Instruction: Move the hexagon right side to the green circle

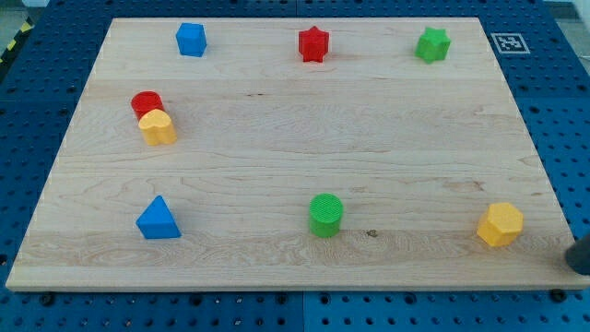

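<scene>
The yellow hexagon point(501, 224) sits at the near right of the tabletop point(277, 175), well apart from the green circle point(325, 214), which stands near the middle of the near edge. The board between the two is bare.

A dark rounded shape point(580, 255) shows at the right edge of the view, just off the board's near right corner and close to the hexagon. It is probably the rod, but my tip itself cannot be made out, so its exact relation to the blocks is uncertain. This arm carries no jaws; there is nothing to report as spread or pinched.

Judgement on the step in hand: the push has not been completed, as the hexagon is far from its goal. The tip should meet the hexagon on its right face, slightly to the far side, and drive it left in a nearly straight line. Contact should be central, since an off-centre push on a faceted block is likely to spin it off course. The push should end with the hexagon just beside the circle's right side, without striking and shifting the circle.

Other items: a blue triangle point(159, 219) near left; a red cylinder point(146, 102) touching a second yellow block point(158, 127) at the left; a blue block point(191, 39), red star point(313, 43) and green star-like block point(431, 44) along the far edge. None obstructs the path.
</scene>
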